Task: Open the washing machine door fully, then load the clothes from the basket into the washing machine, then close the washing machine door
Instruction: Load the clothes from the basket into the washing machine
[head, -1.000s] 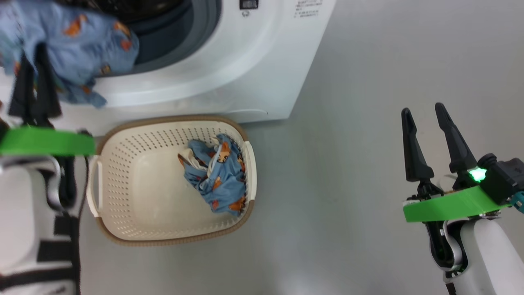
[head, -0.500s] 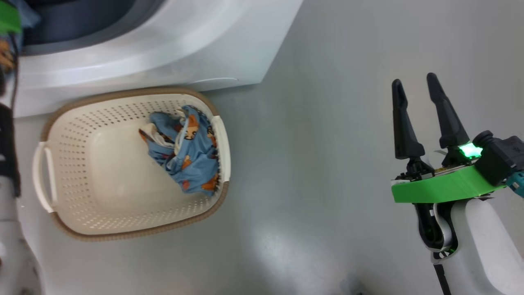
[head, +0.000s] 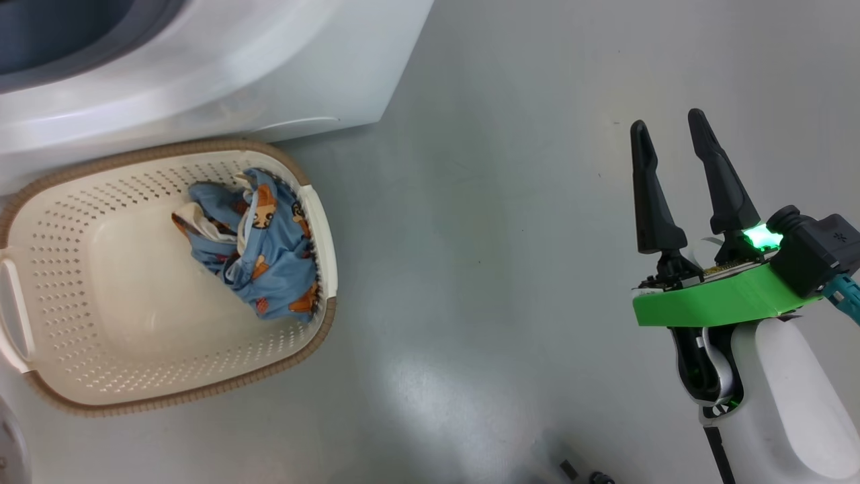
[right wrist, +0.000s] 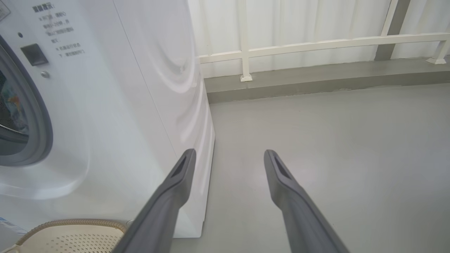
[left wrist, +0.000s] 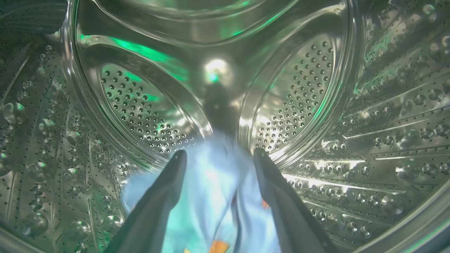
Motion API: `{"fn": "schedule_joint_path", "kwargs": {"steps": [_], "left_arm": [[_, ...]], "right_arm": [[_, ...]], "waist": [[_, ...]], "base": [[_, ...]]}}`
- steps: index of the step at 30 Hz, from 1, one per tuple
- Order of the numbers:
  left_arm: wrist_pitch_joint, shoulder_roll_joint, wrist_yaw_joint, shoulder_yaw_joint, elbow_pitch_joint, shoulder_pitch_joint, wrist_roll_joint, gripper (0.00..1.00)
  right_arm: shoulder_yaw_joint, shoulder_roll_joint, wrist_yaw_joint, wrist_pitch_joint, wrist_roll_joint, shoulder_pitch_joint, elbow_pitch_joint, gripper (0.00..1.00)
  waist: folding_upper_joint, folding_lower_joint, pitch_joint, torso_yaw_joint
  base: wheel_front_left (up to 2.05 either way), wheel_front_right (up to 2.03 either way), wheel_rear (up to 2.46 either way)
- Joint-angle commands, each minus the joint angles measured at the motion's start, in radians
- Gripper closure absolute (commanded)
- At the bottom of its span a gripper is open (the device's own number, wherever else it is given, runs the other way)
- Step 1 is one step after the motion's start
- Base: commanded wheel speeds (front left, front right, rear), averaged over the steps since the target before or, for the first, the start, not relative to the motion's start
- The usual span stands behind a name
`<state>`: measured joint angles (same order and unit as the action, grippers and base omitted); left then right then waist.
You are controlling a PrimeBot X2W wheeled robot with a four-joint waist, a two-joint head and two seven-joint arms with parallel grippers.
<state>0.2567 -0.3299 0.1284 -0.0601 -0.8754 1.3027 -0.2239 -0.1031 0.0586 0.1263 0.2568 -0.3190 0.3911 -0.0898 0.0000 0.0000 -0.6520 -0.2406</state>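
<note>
inside the drum [left wrist: 140, 116] of the washing machine [head: 235, 81]: left claw [left wrist: 218, 156], spread wide, blue garment [left wrist: 218, 196] loose between, apparently let go. in the basket [head: 316, 222], near the machine's front: second garment [head: 255, 255], bunched at the right side. right claw [head: 668, 124]: open, empty, above the floor [head: 484, 269]. step: loading, about half done. next: left claw out, down to the basket.

Printed small and grey on the white front of the washing machine [right wrist: 123, 116], upper left of the right wrist view: a few short lines of print [right wrist: 56, 30], too blurred to read. At the lower left edge, a sliver of blue-edged label [right wrist: 7, 223], unreadable.
</note>
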Motion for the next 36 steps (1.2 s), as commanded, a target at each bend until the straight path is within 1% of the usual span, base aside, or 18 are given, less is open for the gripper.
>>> {"fn": "schedule_joint_path", "kwargs": {"steps": [1, 15, 22, 33, 36], "left_arm": [[0.005, -0.052, 0.0, -0.018, 0.007, -0.017, 0.02, 0.0], [0.005, -0.012, -0.002, -0.033, 0.03, -0.128, 0.072, 0.0], [0.005, 0.03, -0.008, -0.062, 0.062, -0.208, 0.074, 0.0], [0.005, 0.115, -0.004, -0.107, 0.168, -0.423, 0.08, 0.0], [0.005, 0.126, -0.003, -0.112, 0.187, -0.462, 0.084, 0.0]], "right_arm": [[-0.026, -0.006, 0.004, 0.005, -0.014, -0.008, 0.02, 0.0], [-0.033, -0.008, 0.004, 0.005, -0.008, -0.017, 0.013, 0.0], [-0.026, 0.009, 0.004, 0.005, -0.004, -0.034, 0.007, 0.0], [-0.022, 0.042, 0.004, 0.005, 0.0, -0.07, -0.008, 0.0], [-0.021, 0.047, 0.004, 0.005, 0.001, -0.079, -0.012, 0.0]], "waist": [[0.0, 0.0, 0.005, -0.001], [0.0, 0.0, 0.06, 0.023], [0.0, 0.0, 0.113, 0.042], [0.0, 0.0, 0.217, 0.086], [0.0, 0.0, 0.235, 0.095]], "base": [[0.0, 0.0, 0.0], [0.0, 0.0, 0.0], [0.0, 0.0, 0.0], [0.0, 0.0, 0.0], [0.0, 0.0, 0.0]]}}
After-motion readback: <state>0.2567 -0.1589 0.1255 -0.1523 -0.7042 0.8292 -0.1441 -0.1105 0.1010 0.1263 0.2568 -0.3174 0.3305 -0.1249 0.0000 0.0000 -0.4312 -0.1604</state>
